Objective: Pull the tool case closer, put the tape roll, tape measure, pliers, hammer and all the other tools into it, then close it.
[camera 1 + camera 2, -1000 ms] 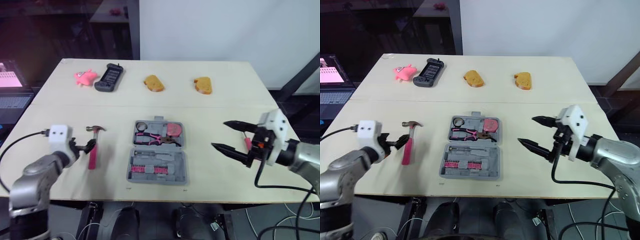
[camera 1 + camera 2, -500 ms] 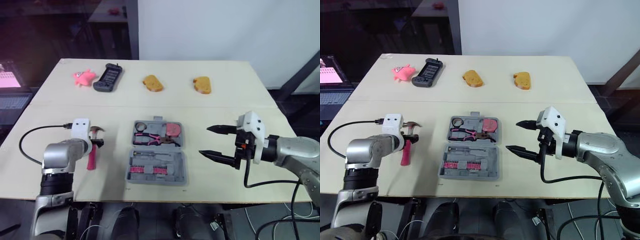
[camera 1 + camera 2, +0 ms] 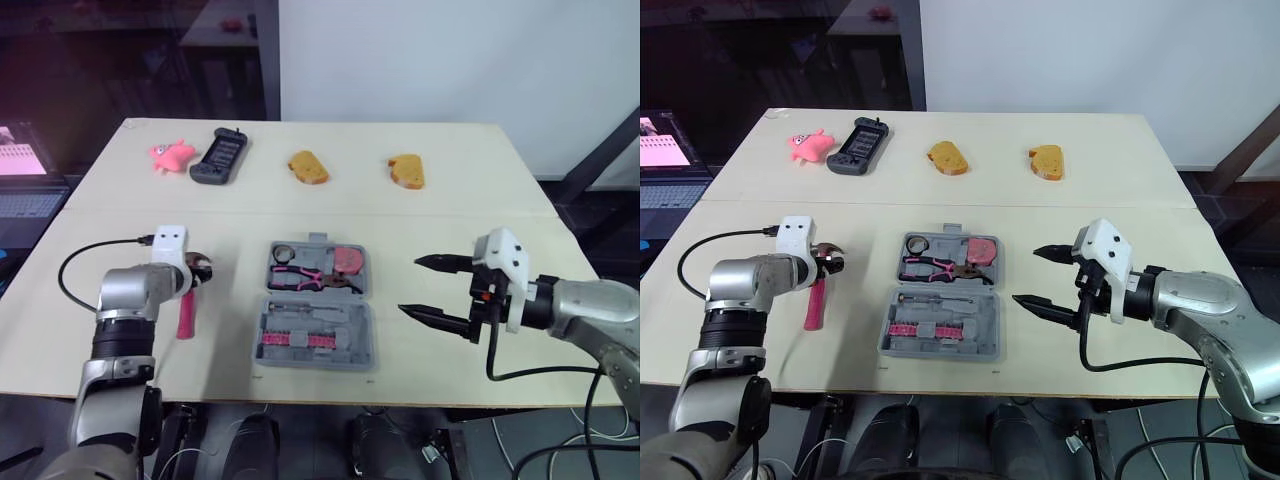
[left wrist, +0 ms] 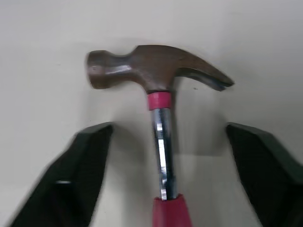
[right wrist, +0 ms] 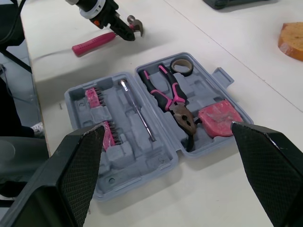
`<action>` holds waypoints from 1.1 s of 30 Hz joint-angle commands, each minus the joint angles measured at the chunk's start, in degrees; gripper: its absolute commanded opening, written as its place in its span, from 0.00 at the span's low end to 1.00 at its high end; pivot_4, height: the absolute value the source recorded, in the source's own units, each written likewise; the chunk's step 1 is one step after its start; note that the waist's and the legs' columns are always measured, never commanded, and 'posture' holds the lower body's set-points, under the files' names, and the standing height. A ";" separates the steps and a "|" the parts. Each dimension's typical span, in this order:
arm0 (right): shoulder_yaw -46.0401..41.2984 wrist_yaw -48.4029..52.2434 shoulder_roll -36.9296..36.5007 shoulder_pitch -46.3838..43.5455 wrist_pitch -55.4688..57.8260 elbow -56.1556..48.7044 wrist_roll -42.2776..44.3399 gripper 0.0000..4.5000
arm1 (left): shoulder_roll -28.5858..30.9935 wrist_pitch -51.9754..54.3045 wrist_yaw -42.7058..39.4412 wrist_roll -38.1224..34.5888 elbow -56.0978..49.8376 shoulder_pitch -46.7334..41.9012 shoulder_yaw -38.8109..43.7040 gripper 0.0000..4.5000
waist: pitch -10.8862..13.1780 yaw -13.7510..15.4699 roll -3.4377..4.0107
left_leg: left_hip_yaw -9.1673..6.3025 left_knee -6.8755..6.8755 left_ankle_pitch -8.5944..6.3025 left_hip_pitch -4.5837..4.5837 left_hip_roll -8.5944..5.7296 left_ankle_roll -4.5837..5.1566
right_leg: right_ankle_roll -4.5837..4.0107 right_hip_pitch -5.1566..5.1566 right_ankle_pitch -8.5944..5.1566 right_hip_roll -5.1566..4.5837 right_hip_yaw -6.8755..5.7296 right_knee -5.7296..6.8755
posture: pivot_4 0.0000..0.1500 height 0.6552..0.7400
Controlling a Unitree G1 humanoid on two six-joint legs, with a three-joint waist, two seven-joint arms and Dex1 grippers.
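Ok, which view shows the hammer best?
The left wrist view: the hammer lies close up, head and steel neck between the fingers of the open left gripper. The eye views show it small, head at that gripper; the right wrist view, far off.

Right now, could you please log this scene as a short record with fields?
case: open, grey
in case: tape roll, pliers, tape measure, screwdriver, bits
hammer: on table, left of case
left gripper: open, astride hammer's shaft near head
right gripper: open, empty, right of case
far edge: pink toy, black device, two yellow pieces
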 commanded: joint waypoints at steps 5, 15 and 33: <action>-1.07 -0.81 -0.13 -0.17 -0.78 -1.64 -0.21 1.00 | -0.61 1.12 0.24 0.51 1.20 0.84 -0.07 0.02 | -0.01 0.00 0.03 | 0.00 0.00 0.00 0.00 0.00 0.00 | 0.00 0.00 0.00 0.00 0.00 0.00 | 1.00 1.00; -0.62 -1.39 -0.08 -0.11 -0.73 -1.37 -0.87 1.00 | -0.20 -0.06 1.23 1.04 1.80 1.06 0.76 0.02 | -0.04 -0.04 0.06 | 0.00 -0.01 0.00 0.03 0.00 0.00 | 0.00 0.02 0.00 0.00 0.00 0.00 | 1.00 1.00; -3.00 0.93 1.22 3.39 -6.49 3.63 -3.27 1.00 | 25.31 -8.80 -29.51 -3.79 -23.13 6.88 -11.47 0.02 | 0.12 0.12 -0.15 | -0.06 -0.08 0.03 -0.16 0.13 -0.06 | -0.04 -0.20 -0.01 0.17 0.05 -0.05 | 1.00 1.00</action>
